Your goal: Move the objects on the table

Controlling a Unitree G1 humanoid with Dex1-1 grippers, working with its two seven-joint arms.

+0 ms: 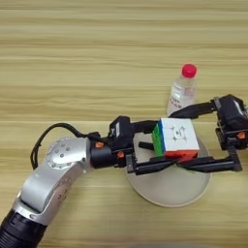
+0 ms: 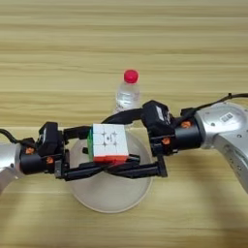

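The left [image 2: 89,150] gripper clamps the puzzle cube [image 2: 110,142] above the plate [image 2: 109,193]; uneven release could tip it toward the bottle [image 2: 127,94] just behind.

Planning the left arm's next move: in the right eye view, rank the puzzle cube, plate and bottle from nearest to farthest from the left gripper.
1. Puzzle cube, between the left gripper fingers.
2. Plate, directly beneath.
3. Bottle, upright beyond the plate's far rim.
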